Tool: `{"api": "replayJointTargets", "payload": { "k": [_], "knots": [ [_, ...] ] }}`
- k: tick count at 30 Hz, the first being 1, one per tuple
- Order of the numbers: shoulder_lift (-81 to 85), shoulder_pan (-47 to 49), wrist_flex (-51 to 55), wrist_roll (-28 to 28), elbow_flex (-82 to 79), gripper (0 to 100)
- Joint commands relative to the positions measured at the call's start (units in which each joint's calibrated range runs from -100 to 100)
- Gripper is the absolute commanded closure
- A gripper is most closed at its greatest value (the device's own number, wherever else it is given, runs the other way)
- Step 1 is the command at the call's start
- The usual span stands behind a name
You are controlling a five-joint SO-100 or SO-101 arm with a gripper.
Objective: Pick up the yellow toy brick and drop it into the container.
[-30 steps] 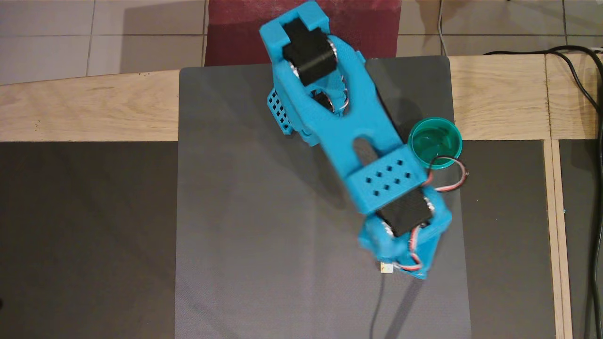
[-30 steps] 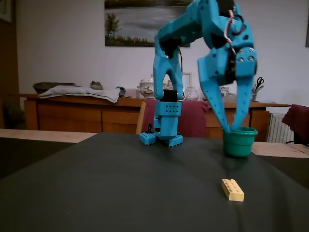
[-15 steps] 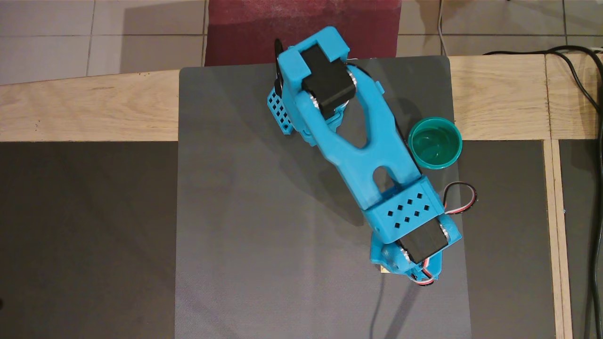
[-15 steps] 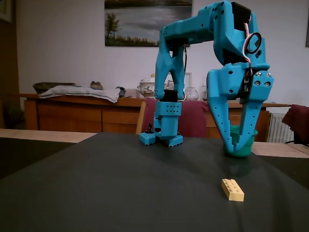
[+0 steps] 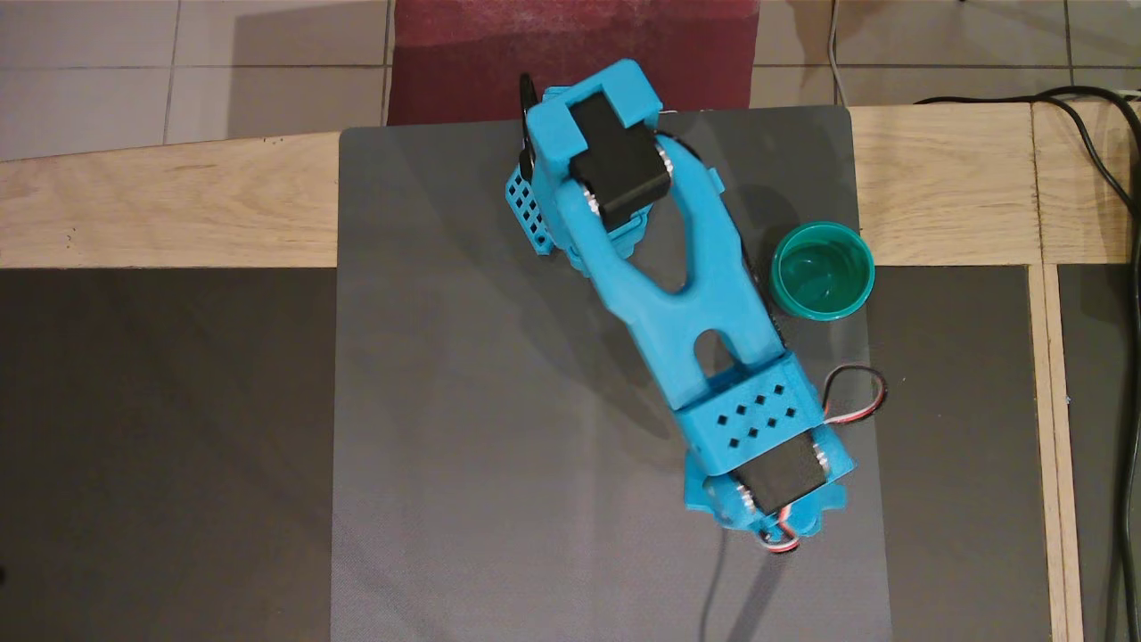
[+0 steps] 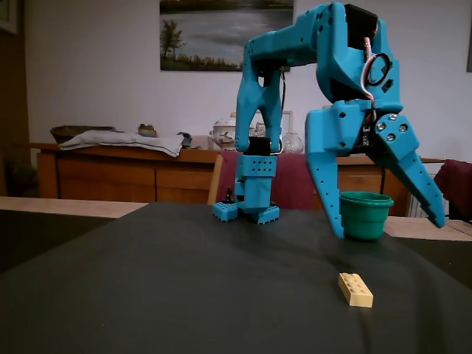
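The yellow toy brick (image 6: 355, 289) lies flat on the dark mat, studs up, near the front right in the fixed view. My blue gripper (image 6: 389, 227) hangs above it, open wide, its two fingers pointing down and splayed apart with nothing between them. The fingertips sit well above the brick. The container (image 6: 366, 215), a teal-green cup, stands upright on the mat behind the brick; from above, the container (image 5: 822, 271) shows an empty glossy inside. In the overhead view the arm's wrist (image 5: 768, 486) covers the brick and the fingers.
The arm's base (image 6: 251, 210) stands at the back of the grey mat (image 5: 499, 401), which lies on a wooden table (image 5: 178, 214). Black cables (image 5: 1114, 178) run along the right edge. A servo wire (image 5: 856, 392) loops out beside the wrist.
The gripper has come down a little, above the brick, and its jaws have opened wide. Brick and cup have not moved.
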State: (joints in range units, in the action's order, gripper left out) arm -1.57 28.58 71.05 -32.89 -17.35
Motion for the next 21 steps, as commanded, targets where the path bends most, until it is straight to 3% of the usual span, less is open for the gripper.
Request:
{"api": "replayJointTargets", "payload": {
  "k": [1,21],
  "knots": [
    [0.14,-0.54,0.16,-0.30,1.47,61],
    [-3.74,-0.46,-7.48,-1.76,-4.94,61]
  ]
}}
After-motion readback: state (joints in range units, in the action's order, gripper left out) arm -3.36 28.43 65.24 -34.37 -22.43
